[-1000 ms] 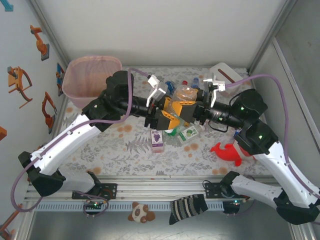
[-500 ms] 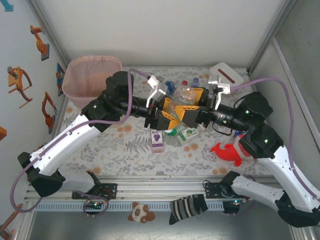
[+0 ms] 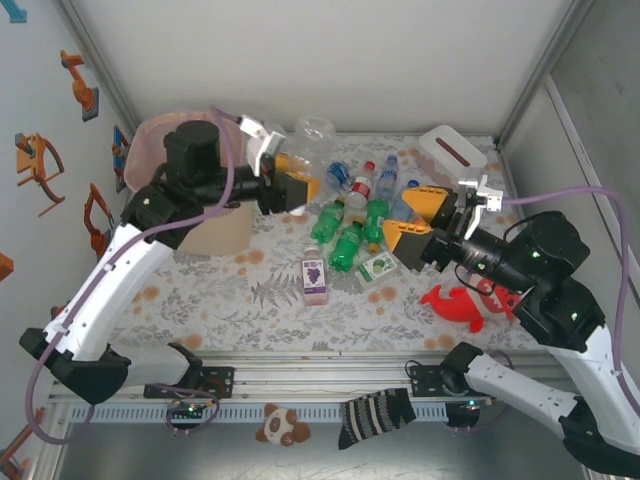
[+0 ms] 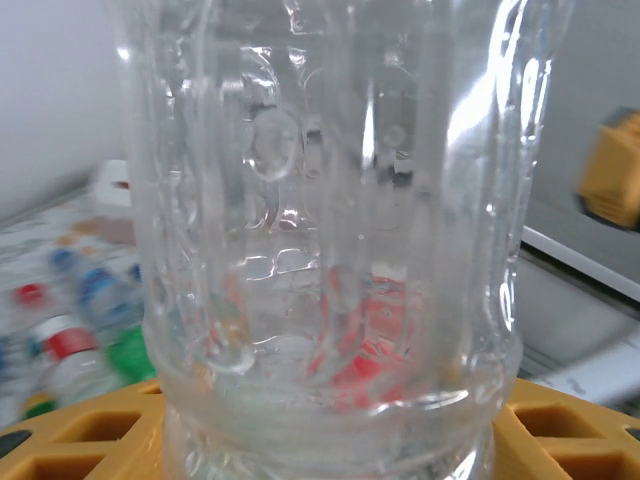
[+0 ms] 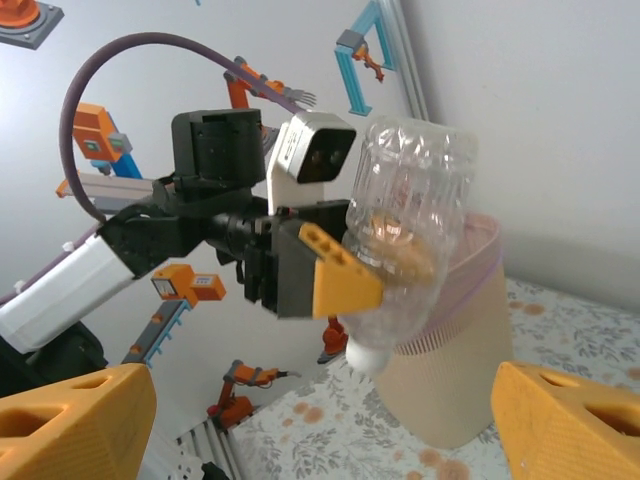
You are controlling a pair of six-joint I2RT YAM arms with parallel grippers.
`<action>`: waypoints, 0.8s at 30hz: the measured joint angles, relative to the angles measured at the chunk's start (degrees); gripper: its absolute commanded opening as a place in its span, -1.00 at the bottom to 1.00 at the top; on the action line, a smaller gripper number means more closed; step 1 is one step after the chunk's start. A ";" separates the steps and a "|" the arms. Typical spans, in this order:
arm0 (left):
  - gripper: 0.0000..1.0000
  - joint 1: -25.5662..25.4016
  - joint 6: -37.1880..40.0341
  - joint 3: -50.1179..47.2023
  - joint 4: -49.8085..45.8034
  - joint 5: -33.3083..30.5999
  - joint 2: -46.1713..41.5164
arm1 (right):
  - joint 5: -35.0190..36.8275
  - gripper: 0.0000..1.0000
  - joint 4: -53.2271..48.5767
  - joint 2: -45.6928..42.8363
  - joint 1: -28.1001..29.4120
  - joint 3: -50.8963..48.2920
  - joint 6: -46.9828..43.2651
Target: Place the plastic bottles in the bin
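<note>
Your left fingers [image 5: 345, 285] are clenched around a clear bottle [image 5: 410, 210], held in the air near the bin [image 5: 450, 400] and, by my reading, not yet over its pink-lined opening. Carry it across until the whole bottle is above the rim, and only then let go, so it cannot bounce off the edge. Your right fingers [image 5: 560, 410] stand released and empty, so they are free for the other bottles [image 3: 355, 225] lying on the table [image 3: 250, 300].
</note>
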 measured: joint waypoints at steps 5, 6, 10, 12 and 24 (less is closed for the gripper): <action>-0.05 10.75 -3.43 2.84 -4.42 -5.51 0.02 | 1.22 0.72 -1.75 0.07 0.00 -0.09 -0.39; -0.05 12.94 -3.89 3.63 -5.66 -6.45 0.15 | 1.29 0.72 -2.05 0.13 0.00 -0.11 -0.50; -0.04 19.19 -4.33 7.48 -10.73 -9.35 1.92 | 1.99 0.72 -2.40 0.50 0.00 -0.11 -0.59; -0.05 21.77 -4.22 9.51 -13.57 -10.73 3.56 | 2.16 0.72 -2.43 0.59 0.00 -0.11 -0.59; -0.05 29.16 0.35 13.25 -26.14 -16.61 17.31 | 2.58 0.72 -3.54 0.59 0.00 -0.11 -0.59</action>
